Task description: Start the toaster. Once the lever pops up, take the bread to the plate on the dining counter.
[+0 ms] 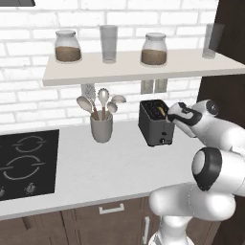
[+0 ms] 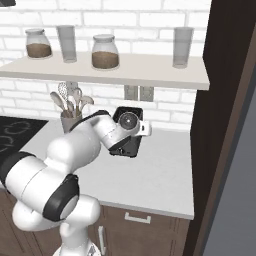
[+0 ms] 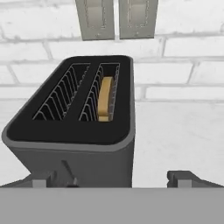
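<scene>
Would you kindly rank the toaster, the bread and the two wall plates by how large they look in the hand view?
1. Toaster, by far the largest, though it is closest to the camera.
2. Left wall plate and right wall plate: they look alike and both are cut off at the top, so I won't rank them.
3. Bread, partly sunk in its slot.

Toaster (image 3: 74, 148) at the centre of the hand view is dark grey-black, with pale wire grilles striping its slots. Bread (image 3: 105, 98) in the right slot is tan-gold. Worktop (image 1: 110, 167) is plain light grey, the wall (image 1: 28, 95) white brick, the cooktop (image 1: 26, 162) at left black with grey rings.
</scene>
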{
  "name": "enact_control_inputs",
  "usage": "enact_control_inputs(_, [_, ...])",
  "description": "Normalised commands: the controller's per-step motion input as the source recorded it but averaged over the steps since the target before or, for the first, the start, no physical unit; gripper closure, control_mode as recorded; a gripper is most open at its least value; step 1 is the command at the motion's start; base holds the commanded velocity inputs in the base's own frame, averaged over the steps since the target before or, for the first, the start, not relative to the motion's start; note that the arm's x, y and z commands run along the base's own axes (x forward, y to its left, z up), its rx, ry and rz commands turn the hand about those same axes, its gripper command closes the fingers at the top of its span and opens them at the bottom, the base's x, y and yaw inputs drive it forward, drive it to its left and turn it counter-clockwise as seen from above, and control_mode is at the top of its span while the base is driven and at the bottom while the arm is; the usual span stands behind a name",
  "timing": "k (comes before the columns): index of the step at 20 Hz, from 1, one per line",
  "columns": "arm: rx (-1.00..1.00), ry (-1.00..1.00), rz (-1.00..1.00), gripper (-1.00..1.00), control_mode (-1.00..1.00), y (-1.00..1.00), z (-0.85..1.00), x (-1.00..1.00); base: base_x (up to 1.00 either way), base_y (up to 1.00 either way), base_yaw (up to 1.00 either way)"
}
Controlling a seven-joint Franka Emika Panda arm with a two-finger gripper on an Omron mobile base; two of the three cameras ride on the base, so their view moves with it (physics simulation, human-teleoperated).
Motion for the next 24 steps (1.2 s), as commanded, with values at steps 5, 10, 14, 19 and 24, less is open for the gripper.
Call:
enact_control_inputs(5, [0.00,-0.04,-0.01,-1.00,-1.00,0.18,0.61,0.01,0.00,0.00,0.00])
enact_control_inputs(10, [0.00,0.00,0.00,-1.00,-1.00,0.12,0.27,0.01,0.00,0.00,0.00])
enact_control_inputs(14, [0.00,0.00,0.00,-1.00,-1.00,0.00,0.01,0.00,0.00,0.00,0.00])
enact_control_inputs(19, [0.00,0.00,0.00,-1.00,-1.00,0.00,-0.03,0.00,0.00,0.00,0.00])
enact_control_inputs(24, [0.00,0.00,0.00,-1.00,-1.00,0.01,-0.09,0.10,0.00,0.00,0.00])
